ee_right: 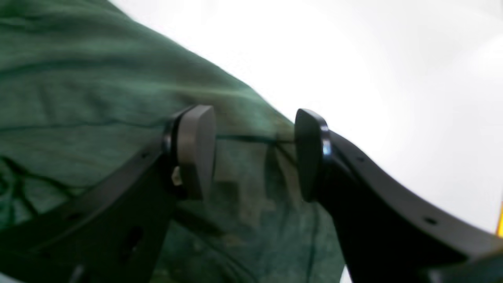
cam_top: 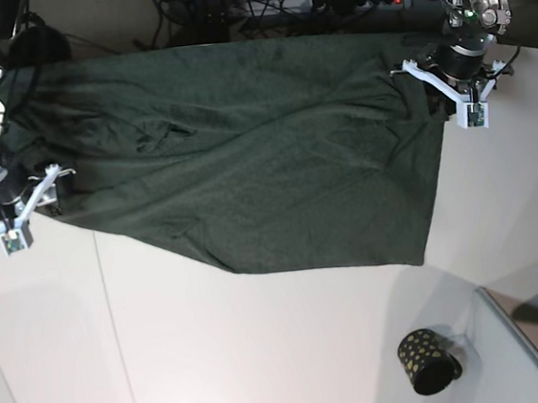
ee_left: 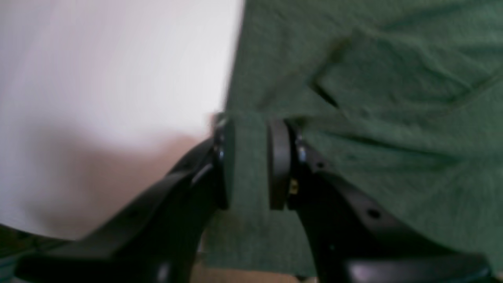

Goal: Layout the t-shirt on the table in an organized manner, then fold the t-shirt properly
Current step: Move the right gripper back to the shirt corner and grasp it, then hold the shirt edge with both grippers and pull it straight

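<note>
The dark green t-shirt lies spread out across the far part of the white table, with its near edge running slantwise. My left gripper stands over the shirt's edge at the right of the base view. Its jaws are a little apart and green cloth shows in the gap. My right gripper hovers at the shirt's left edge, jaws wide apart, with the t-shirt lying loose beneath them. Neither gripper pinches the cloth.
A small black cup with gold dots stands upright near the table's front right. A grey panel edge sits beside it. Cables and a power strip run behind the shirt. A thin seam crosses the tabletop.
</note>
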Robot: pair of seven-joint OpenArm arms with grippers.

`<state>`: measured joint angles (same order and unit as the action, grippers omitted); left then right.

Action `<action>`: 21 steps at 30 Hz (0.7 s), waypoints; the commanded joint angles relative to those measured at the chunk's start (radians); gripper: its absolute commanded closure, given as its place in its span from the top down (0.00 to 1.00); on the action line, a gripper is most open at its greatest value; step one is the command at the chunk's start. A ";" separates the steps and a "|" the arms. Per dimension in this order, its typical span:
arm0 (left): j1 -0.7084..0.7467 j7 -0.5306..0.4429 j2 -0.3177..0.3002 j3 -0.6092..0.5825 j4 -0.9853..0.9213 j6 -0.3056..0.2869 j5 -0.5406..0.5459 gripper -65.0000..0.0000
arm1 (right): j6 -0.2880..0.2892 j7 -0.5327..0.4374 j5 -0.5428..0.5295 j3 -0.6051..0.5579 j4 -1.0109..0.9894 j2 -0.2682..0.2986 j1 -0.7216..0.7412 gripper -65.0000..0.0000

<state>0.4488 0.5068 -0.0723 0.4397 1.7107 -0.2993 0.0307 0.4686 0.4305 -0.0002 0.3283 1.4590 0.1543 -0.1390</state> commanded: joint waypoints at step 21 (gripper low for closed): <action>-0.008 -0.013 -0.024 0.008 -0.076 0.009 0.001 0.22 | -0.011 0.419 -0.736 0.269 -0.228 -0.043 0.134 0.47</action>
<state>0.4381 0.5129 -0.0879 0.4427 1.6207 -0.2916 0.0288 0.4496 0.8623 -0.7116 0.5957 1.2125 0.0967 -0.0216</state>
